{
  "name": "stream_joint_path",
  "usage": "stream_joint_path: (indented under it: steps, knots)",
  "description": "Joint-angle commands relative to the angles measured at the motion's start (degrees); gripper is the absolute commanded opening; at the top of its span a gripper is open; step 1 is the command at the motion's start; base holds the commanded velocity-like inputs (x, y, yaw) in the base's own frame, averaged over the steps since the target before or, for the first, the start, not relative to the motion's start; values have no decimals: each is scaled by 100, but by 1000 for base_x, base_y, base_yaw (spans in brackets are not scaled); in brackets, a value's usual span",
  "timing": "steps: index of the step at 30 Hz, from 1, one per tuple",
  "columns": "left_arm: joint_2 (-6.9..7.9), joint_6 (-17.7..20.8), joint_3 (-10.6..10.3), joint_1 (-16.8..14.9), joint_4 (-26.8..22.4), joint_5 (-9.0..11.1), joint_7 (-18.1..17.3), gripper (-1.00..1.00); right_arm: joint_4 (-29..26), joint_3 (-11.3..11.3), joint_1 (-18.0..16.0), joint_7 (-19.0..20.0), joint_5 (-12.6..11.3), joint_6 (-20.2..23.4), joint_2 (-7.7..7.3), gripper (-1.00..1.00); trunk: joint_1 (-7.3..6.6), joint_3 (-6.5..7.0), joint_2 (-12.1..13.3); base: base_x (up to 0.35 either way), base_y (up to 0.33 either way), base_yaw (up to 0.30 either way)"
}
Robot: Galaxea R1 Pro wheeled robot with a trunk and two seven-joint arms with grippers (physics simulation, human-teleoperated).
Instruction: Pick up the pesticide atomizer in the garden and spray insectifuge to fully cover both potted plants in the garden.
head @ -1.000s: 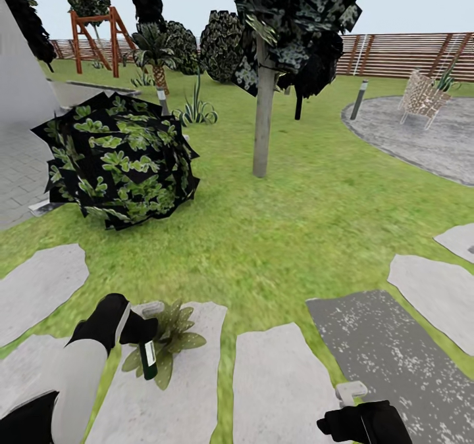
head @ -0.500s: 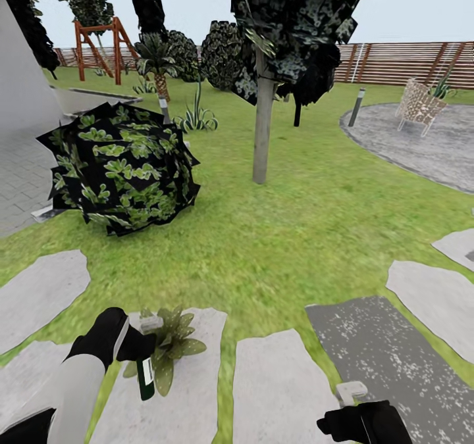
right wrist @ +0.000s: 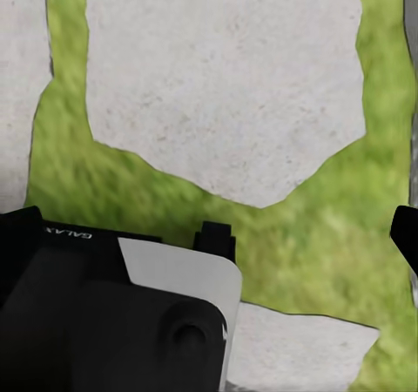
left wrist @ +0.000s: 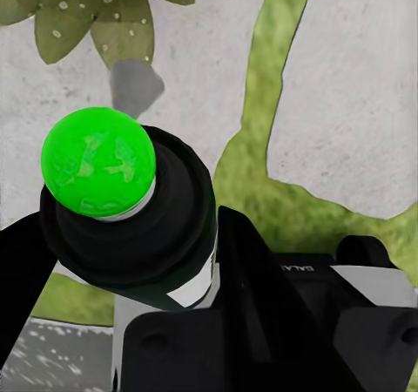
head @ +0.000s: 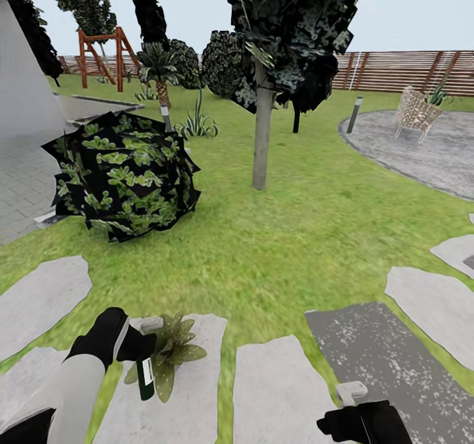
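Note:
My left gripper [head: 139, 346] is shut on the pesticide atomizer [head: 146, 378], a slim dark-green bottle with a white label that hangs bottom-down and slightly tilted. Its round top is bright green. Right beside the bottle, a potted plant [head: 174, 350] with pointed olive speckled leaves sits on a pale stepping stone [head: 187, 404]. In the left wrist view the bottle [left wrist: 131, 226] lies between the fingers, with the speckled leaves [left wrist: 104, 13] beyond it. My right gripper [head: 352, 401] hovers low over grass and stone, open [right wrist: 309, 235], holding nothing.
The garden lawn [head: 289, 233] stretches ahead, with a round dark leafy bush [head: 122, 174] at left and a tree trunk [head: 261, 135] in the middle. Grey and white stepping stones [head: 375, 358] lie at right. A paved circle with a wicker chair [head: 415, 112] and brown fence [head: 408, 69] stand beyond.
The whole picture has slid down a little, so the camera has moved. My left gripper still holds the atomizer beside the plant. The right gripper has kept its place.

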Motion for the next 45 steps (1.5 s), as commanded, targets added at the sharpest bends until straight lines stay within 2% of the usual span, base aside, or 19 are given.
stream_joint_path:
  steps: [1, 4, 23, 26, 28, 30, 33, 34, 36, 37, 40, 42, 43, 44, 45]
  knots:
    - [-4, 14, 26, -5, -5, -66, -39, -100, -8, -16, -4, 59, 60, 11, 7, 100, -22, 22, 38, 0, 0, 0]
    - [-2, 14, 26, -4, -5, -67, -37, -100, -7, -16, -4, 59, 60, 11, 7, 100, -88, 89, 159, 0, 0, 0]
    - [13, 14, 62, 126, -11, -63, -43, -100, -13, -33, -4, 62, 60, 3, 7, 100, -88, 92, 159, 0, 0, 0]
    - [14, -82, -32, 204, -31, -72, -48, -100, -8, -39, -4, 67, 60, 2, 7, 100, -88, 92, 159, 0, 0, 0]
    - [14, -368, -211, 388, -230, -69, -55, -100, -7, -39, -4, 70, 60, 2, 7, 100, -88, 92, 159, 0, 0, 0]
    - [16, -641, -460, 603, -696, -66, -134, -100, -7, -40, -4, 71, 60, 2, 7, 100, -88, 92, 159, 0, 0, 0]
    - [25, -829, -889, 913, -1375, -67, -935, -100, -7, -38, -4, 68, 60, 0, 7, 100, -88, 92, 159, 0, 0, 0]
    - [32, -901, -1047, 984, -1517, -69, -1289, -100, -7, -39, -4, 66, 60, 0, 7, 100, -88, 92, 159, 0, 0, 0]
    - [84, -1238, -1486, 1079, -1824, -91, -2220, -100, -7, -41, -4, 68, 60, -7, 7, 100, -88, 92, 159, 0, 0, 0]
    - [135, -1356, -1589, 1090, -1902, -90, -2408, -100, -7, -41, -4, 69, 60, -12, 7, 100, -88, 92, 159, 0, 0, 0]
    - [374, -1580, -1902, 1107, -2253, -87, -2947, -100, -7, -41, -4, 71, 60, -32, 5, 100, -88, 92, 159, 0, 0, 0]
    - [567, -1737, -2219, 1108, -2632, -86, -3586, -100, -7, -41, -4, 71, 60, -39, 5, 100, -88, 92, 159, 0, 0, 0]
    - [697, -1957, -2346, 1103, -2830, -93, -4013, -100, -7, -41, -4, 71, 60, -40, 4, 100, -88, 92, 159, 0, 0, 0]
    - [827, -2184, -2411, 1094, -2953, -99, -4447, -100, -7, -41, -4, 71, 60, -41, 1, 100, -88, 92, 159, 0, 0, 0]
    - [916, -2319, -2435, 1089, -3003, -104, -4716, -100, -7, -41, -4, 74, 60, -42, 0, 100, -88, 92, 159, 0, 0, 0]
